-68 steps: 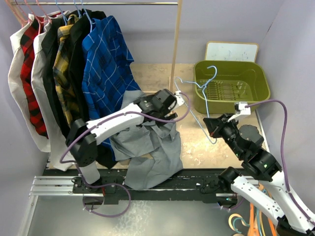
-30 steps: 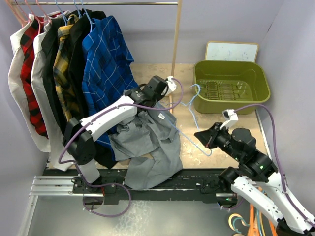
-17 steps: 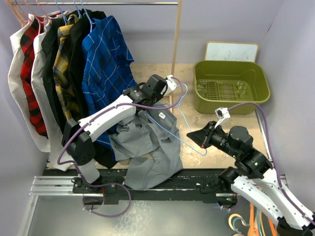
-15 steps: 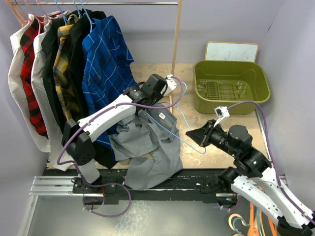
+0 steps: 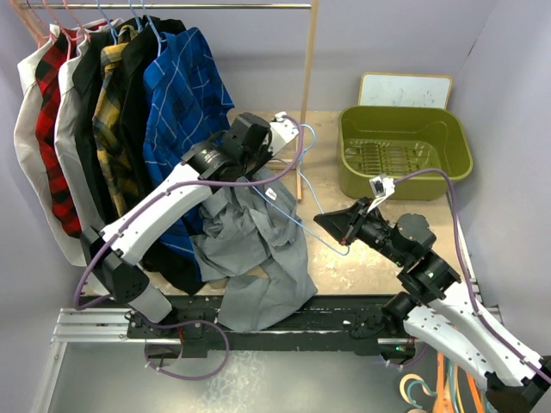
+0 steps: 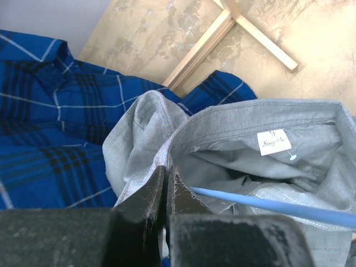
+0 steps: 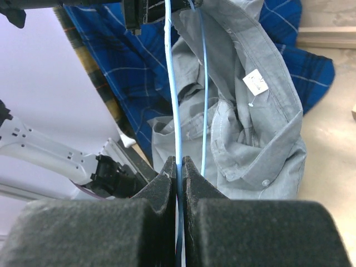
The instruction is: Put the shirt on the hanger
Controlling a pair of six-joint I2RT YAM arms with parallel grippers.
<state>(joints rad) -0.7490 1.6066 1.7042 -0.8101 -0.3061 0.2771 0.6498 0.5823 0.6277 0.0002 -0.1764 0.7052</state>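
My left gripper (image 6: 167, 173) is pinched tight on the collar edge of the shirt (image 5: 258, 249). It holds the shirt up so the grey cloth hangs bunched in front of the blue checked shirt (image 5: 185, 95) at the right end of the rack. My right gripper (image 7: 179, 164) is clamped on the thin wire of the hanger (image 7: 178, 83), which reaches from it toward the left gripper, with one blue arm crossing the open collar near the white label (image 6: 274, 142).
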